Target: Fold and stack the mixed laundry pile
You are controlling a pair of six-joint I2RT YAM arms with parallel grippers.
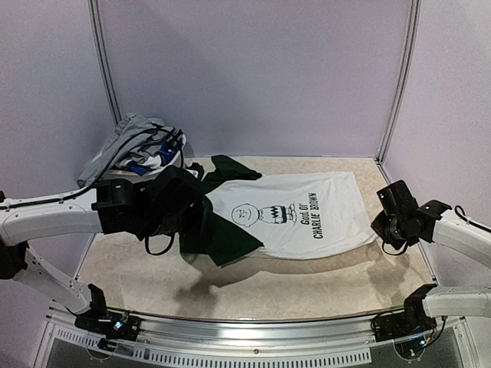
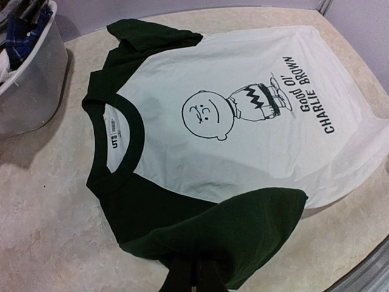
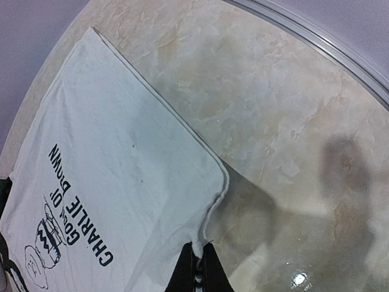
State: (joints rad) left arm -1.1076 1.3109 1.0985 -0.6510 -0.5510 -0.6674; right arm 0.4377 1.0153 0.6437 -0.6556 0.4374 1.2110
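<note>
Charlie Brown T-shirt (image 1: 307, 215) flat on surface (image 1: 253, 284), unfolded | left fingers (image 2: 177, 281) clamped on green sleeve (image 2: 243, 231) | right fingers (image 3: 181, 277) clamped on hem corner (image 3: 209, 225) | other laundry (image 1: 130, 142) waits in basket (image 2: 30, 91); nothing stacked

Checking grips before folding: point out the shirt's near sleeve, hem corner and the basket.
near sleeve (image 2: 243, 228): left wrist view, middle of green cloth.
hem corner (image 3: 209, 191): right wrist view, white cloth beside the seam.
basket (image 2: 36, 85): left wrist view, its side wall.
</note>
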